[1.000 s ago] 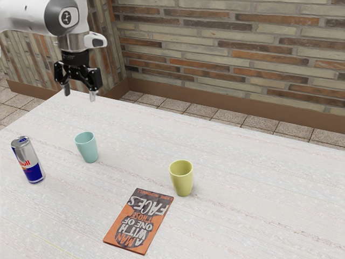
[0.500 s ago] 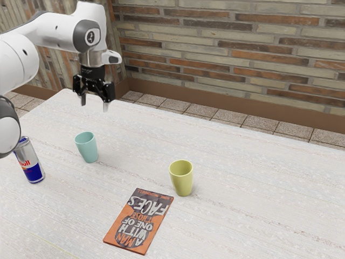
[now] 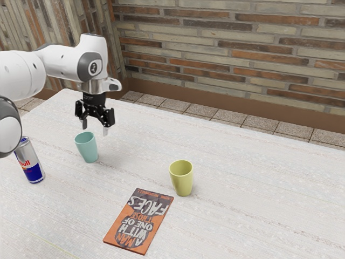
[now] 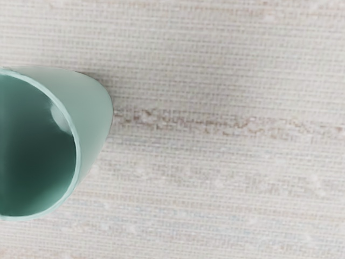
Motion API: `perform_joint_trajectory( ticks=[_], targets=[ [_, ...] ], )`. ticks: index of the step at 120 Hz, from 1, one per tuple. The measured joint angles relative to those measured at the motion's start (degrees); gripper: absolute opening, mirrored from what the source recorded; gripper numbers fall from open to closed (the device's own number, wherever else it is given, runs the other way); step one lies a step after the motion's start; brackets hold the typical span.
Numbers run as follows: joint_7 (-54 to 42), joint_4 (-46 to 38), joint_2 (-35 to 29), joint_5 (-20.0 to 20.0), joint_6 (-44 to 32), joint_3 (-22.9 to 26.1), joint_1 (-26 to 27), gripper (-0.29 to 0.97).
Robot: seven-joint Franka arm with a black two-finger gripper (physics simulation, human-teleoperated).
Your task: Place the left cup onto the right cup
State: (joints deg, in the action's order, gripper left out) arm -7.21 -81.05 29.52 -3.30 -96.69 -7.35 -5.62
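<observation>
Black two-finger hand [image 3: 94, 128] hangs just above the teal plastic cup [image 3: 87, 147], left of centre in the frame. Fingers are apart w/ nothing between them. The teal plastic cup stands upright, mouth up, on the pale wood-grain counter [image 3: 259, 178]. The yellow-green plastic cup [image 3: 181, 177] is upright near mid-frame, well apart from the teal one, to its lower right. An orange-and-grey paperback book [image 3: 139, 219] lies flat at bottom centre, near the yellow-green cup. A blue-and-silver drink can [image 3: 29, 159] stands at the left edge. On the wrist cam the teal plastic cup [image 4: 32, 162] shows its open mouth from above, w/ bare counter [image 4: 226, 135] beside it.
</observation>
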Motion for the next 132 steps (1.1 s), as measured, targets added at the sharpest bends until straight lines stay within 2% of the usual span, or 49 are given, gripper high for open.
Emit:
perform_joint_trajectory(
  ticks=[36,87,132],
  targets=[
    [-2.6,-1.8,0.5,1.7,-4.1,-4.8,-0.3,0.68],
    [-4.6,-4.7,2.8,4.3,-14.0,-4.1,-0.2,0.68],
    [-5.4,-8.0,3.9,5.8,-18.4,-4.1,-0.2,0.68]
  ],
)
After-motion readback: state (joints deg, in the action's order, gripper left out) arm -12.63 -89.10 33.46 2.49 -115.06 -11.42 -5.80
